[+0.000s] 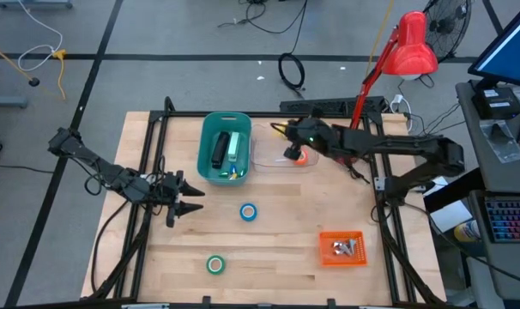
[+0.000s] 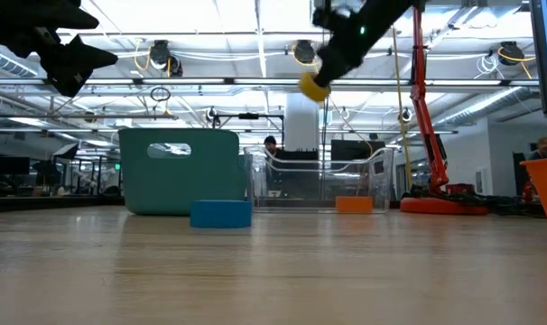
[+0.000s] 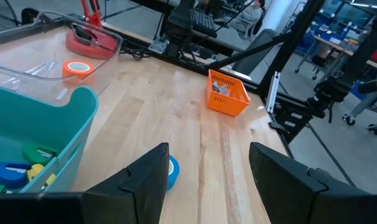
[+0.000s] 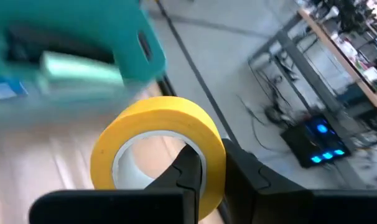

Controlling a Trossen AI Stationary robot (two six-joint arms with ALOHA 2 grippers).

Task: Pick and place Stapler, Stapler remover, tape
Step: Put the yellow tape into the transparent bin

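Wooden table point(image 1: 286, 257) — yellow tape roll point(image 4: 157, 149), ring-shaped, white-cored, pinched by right gripper point(image 4: 207, 177)

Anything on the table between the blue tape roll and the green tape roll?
No. In the high view the stretch of wood between the blue tape roll and the green tape roll is bare.

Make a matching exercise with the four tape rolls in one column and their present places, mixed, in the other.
Things:
1. yellow tape roll
2. orange tape roll
3. blue tape roll
4. green tape roll

Places:
A. inside the clear container
B. on the table, nearest its front edge
C. held in the air by the right gripper
D. on the table, just in front of the teal bin

Pairs: 1-C, 2-A, 3-D, 4-B
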